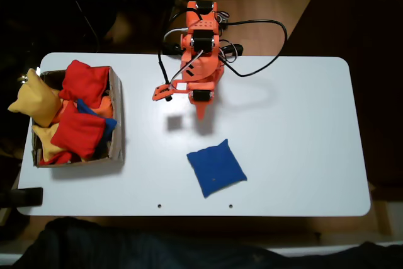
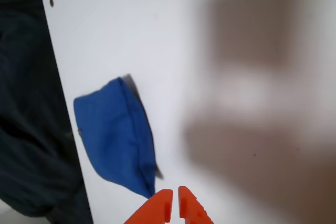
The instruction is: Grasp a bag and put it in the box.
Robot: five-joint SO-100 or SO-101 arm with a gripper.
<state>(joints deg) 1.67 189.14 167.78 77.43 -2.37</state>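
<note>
White table (image 1: 302,92) carries the orange arm (image 1: 200,55) at its far edge, mid-width in the fixed view, w/ the cardboard box (image 1: 116,118) at the left end, heaped w/ red (image 1: 82,83) & yellow beanbags (image 1: 34,102). Blue bag (image 1: 216,167) lies flat near the front edge, apart from the box. Gripper (image 2: 174,205) sits just beside the bag in the wrist view, tips nearly together, holding nothing.

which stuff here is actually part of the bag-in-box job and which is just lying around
Part of the job:
- blue bag, lying flat on the table, apart from the arm
- cardboard box at the left of the fixed view
- gripper, fingers nearly together, holding nothing

Just lying about:
- red beanbags and yellow beanbags piled in the box
- white table
- black cables by the arm's base
</note>
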